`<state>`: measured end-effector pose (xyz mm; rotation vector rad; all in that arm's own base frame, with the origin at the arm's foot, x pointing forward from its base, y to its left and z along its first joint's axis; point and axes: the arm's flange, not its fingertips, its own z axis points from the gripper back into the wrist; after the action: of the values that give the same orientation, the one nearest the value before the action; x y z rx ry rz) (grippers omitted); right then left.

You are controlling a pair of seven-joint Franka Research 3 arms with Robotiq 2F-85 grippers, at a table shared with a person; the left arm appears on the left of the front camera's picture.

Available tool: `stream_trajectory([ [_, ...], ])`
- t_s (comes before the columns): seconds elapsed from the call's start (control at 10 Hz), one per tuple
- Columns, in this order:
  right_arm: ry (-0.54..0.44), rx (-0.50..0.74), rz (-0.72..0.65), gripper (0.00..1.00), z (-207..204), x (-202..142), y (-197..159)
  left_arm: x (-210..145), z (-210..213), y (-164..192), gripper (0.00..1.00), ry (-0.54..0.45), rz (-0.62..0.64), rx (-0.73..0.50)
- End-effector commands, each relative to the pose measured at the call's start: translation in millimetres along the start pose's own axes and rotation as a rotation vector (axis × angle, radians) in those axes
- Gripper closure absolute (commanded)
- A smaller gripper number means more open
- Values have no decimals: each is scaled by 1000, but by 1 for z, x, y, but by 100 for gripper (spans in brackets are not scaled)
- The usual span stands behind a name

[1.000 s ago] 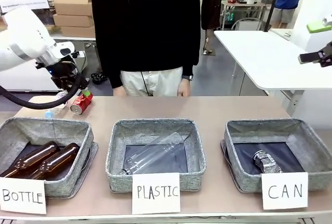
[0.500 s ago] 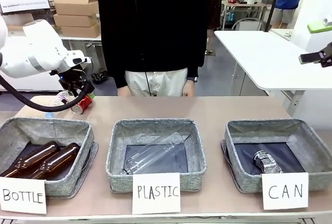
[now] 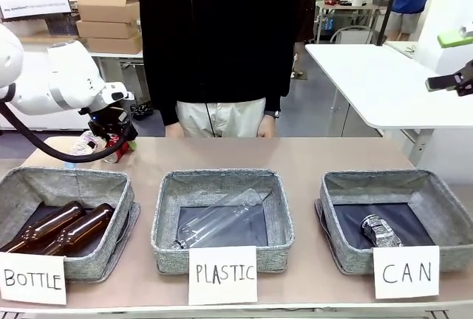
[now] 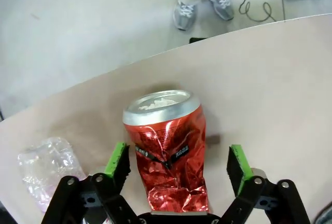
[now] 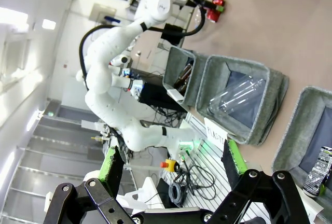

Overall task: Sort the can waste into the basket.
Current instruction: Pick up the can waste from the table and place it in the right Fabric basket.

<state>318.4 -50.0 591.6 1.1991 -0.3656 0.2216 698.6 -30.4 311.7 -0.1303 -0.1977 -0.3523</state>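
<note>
The left gripper (image 4: 179, 150) is spread, with the red can (image 4: 166, 130) between its fingers; one pad maybe touches it. The right gripper (image 5: 171, 151) is spread too, holding nothing, far from the basket (image 3: 377, 177).

Looking out along the right gripper (image 5: 173, 163): green pads (image 5: 111, 165) spread wide, nothing between, well apart from the tabletop (image 5: 290, 27). Ahead, off to the right-hand pad's side, three grey baskets in a row. Nearest the gripper, the near basket (image 5: 288, 136) with a silver-grey can (image 5: 322, 170) inside. Next along, the middle basket (image 5: 206, 84) with a clear plastic bottle (image 5: 238, 92). Farthest, the far basket (image 5: 179, 53) with brown bottles (image 5: 181, 76). Far beyond them, at the tabletop's distant end, the left gripper (image 5: 208, 0) at a red can (image 5: 214, 1), too small to make out how its jaws stand.
</note>
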Motion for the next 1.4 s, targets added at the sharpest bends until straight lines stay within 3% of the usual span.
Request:
stream_trajectory([
  [0.0, 5, 3, 22, 0, 2, 0, 1, 7, 5, 1, 60, 33, 21, 13],
  [0.1, 5, 3, 22, 0, 2, 0, 1, 6, 5, 1, 83, 35, 23, 11],
  [0.2, 5, 3, 22, 0, 2, 0, 1, 6, 5, 1, 100, 35, 24, 14],
  [0.3, 5, 3, 22, 0, 2, 0, 1, 6, 5, 1, 100, 42, 25, 10],
  [0.4, 5, 3, 22, 0, 2, 0, 1, 5, 5, 1, 85, 46, 24, 9],
  [0.6, 5, 3, 22, 0, 2, 0, 1, 2, 12, 2, 100, 44, 43, -14],
  [0.9, 5, 3, 22, 0, 2, 0, 1, -32, 84, -3, 100, 45, 117, -201],
  [1.1, 5, 3, 22, 0, 2, 0, 1, -114, 188, -14, 100, 133, 81, -388],
  [1.2, 5, 3, 22, 0, 2, 0, 1, -168, 234, -22, 100, 130, -22, -467],
  [1.3, 5, 3, 22, 0, 2, 0, 1, -220, 272, -30, 100, 13, -47, -539],
])
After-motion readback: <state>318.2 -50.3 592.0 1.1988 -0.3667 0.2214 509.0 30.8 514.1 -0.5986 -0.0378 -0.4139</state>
